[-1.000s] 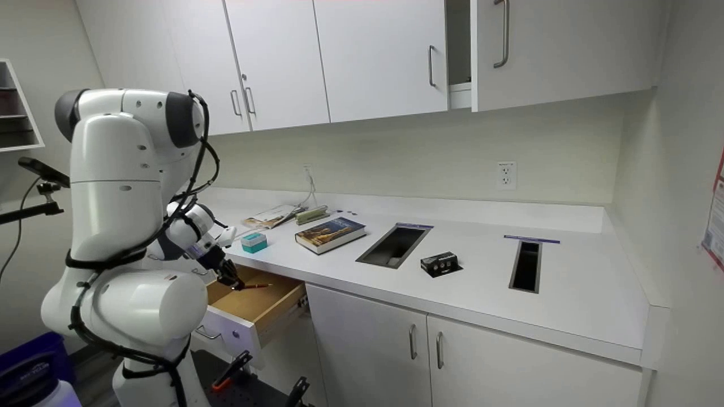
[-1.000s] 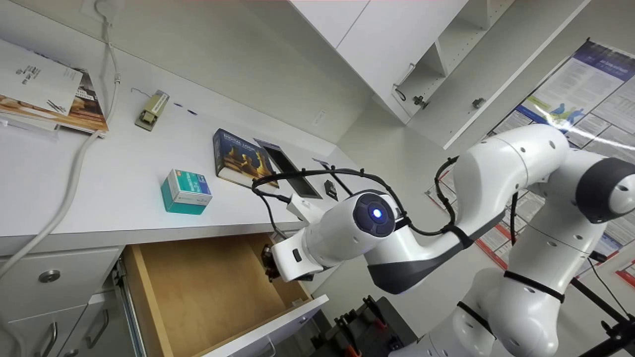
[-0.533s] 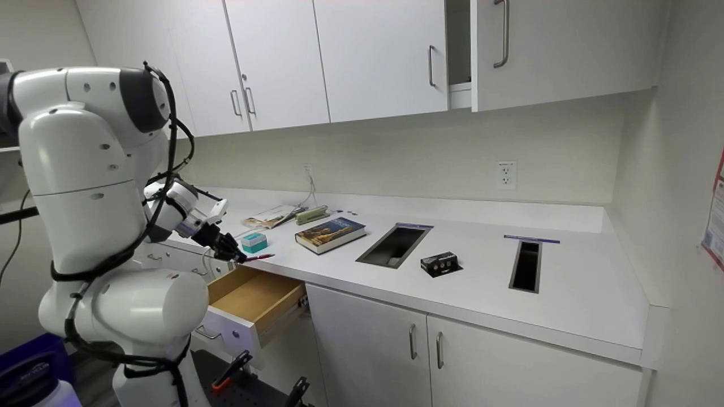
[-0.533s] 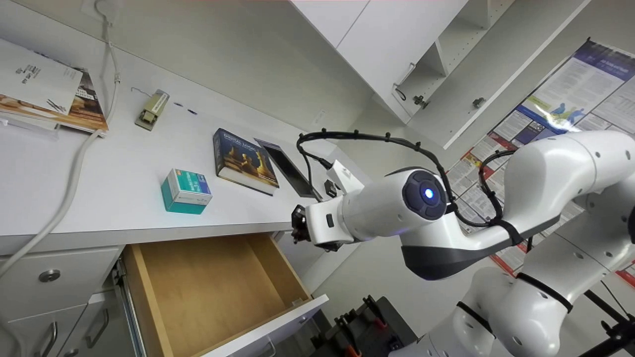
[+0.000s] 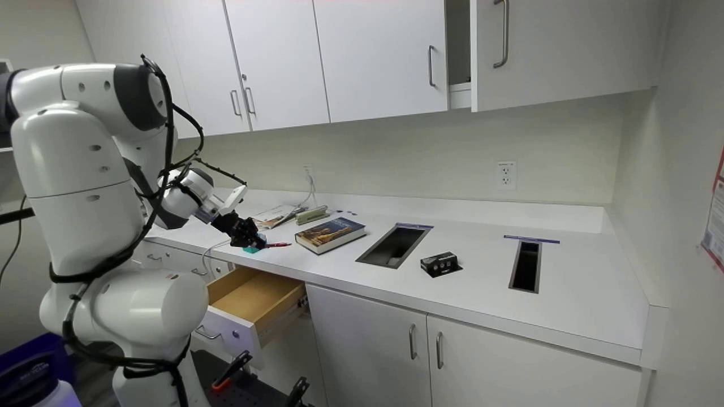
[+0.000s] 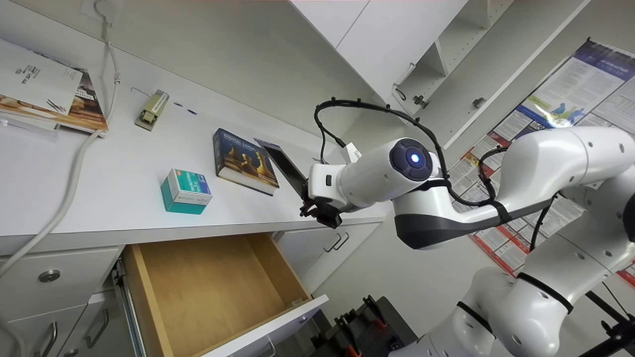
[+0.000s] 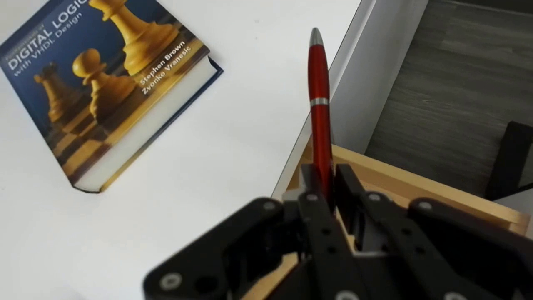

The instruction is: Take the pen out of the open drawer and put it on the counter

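Wrist view: the end effector (image 7: 327, 179) pinches the red pen (image 7: 320, 104) low in the frame, the pen's long axis running nearly straight up, silver tip topmost, crossing the edge line of the white tabletop (image 7: 241, 121). Most of that surface lies left; the drawer (image 7: 424, 184) sits lower right. In an exterior view the pen shows against the tabletop; touching or not, I can't tell. Standing here, I'd want it moved frame-left before release.

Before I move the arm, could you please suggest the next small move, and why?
I'd probably shift the gripper toward the book, farther over the counter: it grips the red pen, but in the wrist view the pen crosses the counter's edge and the drawer shows behind the gripper.
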Controlling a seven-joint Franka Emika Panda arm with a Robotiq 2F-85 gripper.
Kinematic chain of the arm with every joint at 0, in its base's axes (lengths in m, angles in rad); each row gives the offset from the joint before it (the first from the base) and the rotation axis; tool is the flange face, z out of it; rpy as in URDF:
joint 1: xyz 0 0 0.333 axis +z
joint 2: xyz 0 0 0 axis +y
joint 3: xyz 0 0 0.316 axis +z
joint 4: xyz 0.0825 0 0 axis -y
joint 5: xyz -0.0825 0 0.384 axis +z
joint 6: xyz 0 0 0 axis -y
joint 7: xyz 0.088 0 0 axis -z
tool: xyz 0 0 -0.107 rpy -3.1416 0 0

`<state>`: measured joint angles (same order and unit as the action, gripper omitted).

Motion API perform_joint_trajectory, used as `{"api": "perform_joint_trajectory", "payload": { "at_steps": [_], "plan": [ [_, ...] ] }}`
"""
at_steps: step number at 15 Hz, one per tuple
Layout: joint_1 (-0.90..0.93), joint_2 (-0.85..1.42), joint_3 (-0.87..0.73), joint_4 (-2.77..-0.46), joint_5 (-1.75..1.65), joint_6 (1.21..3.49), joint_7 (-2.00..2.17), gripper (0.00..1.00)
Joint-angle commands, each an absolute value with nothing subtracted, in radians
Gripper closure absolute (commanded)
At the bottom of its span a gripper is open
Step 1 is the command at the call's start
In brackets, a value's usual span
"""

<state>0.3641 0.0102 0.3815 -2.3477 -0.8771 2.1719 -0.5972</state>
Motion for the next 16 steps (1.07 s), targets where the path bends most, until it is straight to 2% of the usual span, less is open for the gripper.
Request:
{"api": "perform_joint_trajectory", "payload": {
  "at_steps": [1,16],
  "plan": [
    [0.360,0.089,0.369,-2.260,-0.866,2.171,-0.507,0.96],
    [0.412,0.491,0.319,-1.812,-0.960,2.172,-0.309,0.96]
  ]
}}
